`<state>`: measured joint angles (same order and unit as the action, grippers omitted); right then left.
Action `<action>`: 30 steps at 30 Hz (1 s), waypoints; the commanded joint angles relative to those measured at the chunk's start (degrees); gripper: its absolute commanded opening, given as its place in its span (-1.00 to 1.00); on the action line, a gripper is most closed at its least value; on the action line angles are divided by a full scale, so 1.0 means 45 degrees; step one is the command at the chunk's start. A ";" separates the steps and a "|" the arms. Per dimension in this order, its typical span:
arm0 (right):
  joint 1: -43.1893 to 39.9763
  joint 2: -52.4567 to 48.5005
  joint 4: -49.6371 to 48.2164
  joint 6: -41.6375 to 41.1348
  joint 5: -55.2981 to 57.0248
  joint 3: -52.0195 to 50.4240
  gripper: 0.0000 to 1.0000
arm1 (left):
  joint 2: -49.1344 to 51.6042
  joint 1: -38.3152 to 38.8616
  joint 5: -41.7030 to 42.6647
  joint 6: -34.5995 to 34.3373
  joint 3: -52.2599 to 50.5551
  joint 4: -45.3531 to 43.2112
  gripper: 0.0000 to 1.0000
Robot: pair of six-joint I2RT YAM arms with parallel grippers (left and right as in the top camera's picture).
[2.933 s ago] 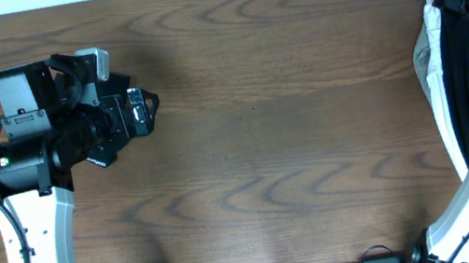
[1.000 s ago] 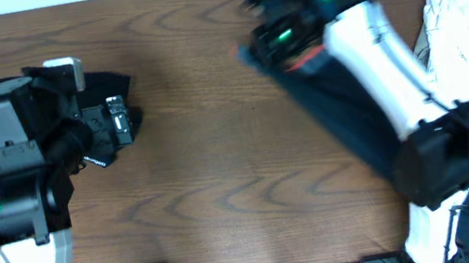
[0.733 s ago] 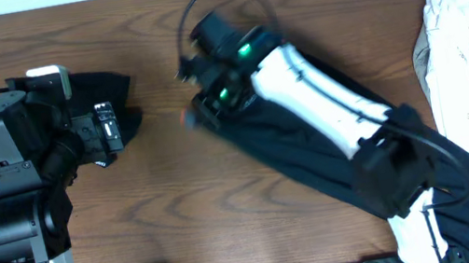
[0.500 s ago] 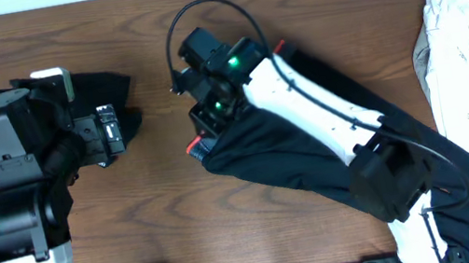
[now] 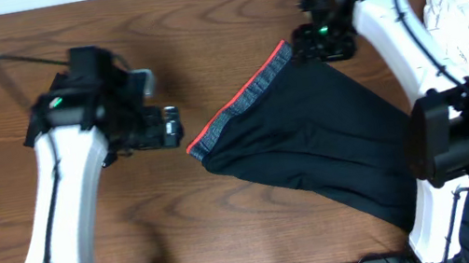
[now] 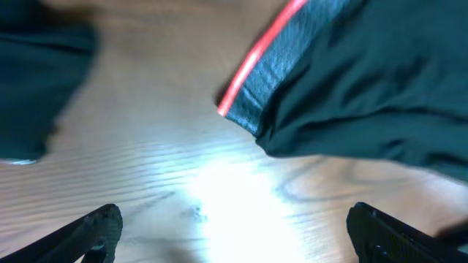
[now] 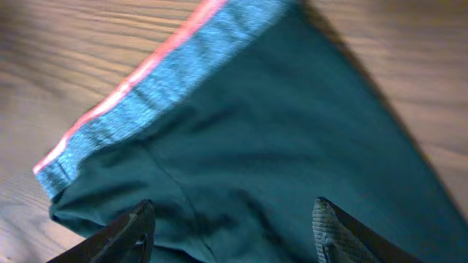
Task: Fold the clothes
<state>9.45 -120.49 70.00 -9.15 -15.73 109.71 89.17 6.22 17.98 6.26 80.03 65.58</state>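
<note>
Wood tabletop (image 5: 226,19) shows you bare grain along the far edge and near-left of centre. Your dark garment (image 5: 311,138) spreads from centre to the near right corner, its red-trimmed waistband (image 5: 244,102) facing left. Light clothes (image 5: 464,1) pile at the right edge. Left tool (image 6: 234,234) and right tool (image 7: 234,226) both gape wide, holding nothing.

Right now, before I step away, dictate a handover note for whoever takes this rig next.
Left gripper: open, empty, beside the red-edged corner of the waistband.
Right gripper: open, over the dark garment near the waistband's far end.
Garment lies spread diagonally on the table, unfolded; a pile of clothes sits at the right edge.
Done: garment laid out. Left: all folds, then the pile.
</note>
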 commanded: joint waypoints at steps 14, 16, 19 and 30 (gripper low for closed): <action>-0.1190 0.0466 0.1005 0.0486 -0.0359 0.0024 0.36 | 0.5591 0.1209 0.0194 0.0277 0.0185 -0.0865 0.70; -0.1180 0.0466 0.0981 0.0481 -0.0359 0.0024 0.36 | 0.5872 0.1360 0.0194 0.0272 0.0185 -0.1127 0.58; -0.1180 0.0466 0.0923 0.0481 -0.0359 0.0024 0.36 | 0.6193 0.1569 0.0189 0.0272 0.0155 -0.1321 0.39; -0.1185 0.0466 0.0908 0.0486 -0.0350 0.0024 0.35 | 0.6810 0.1719 -0.0661 0.0000 0.0151 -0.1870 -0.88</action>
<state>4.29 -120.46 74.13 -8.01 -16.75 109.71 118.98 13.91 17.85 7.22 80.03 56.58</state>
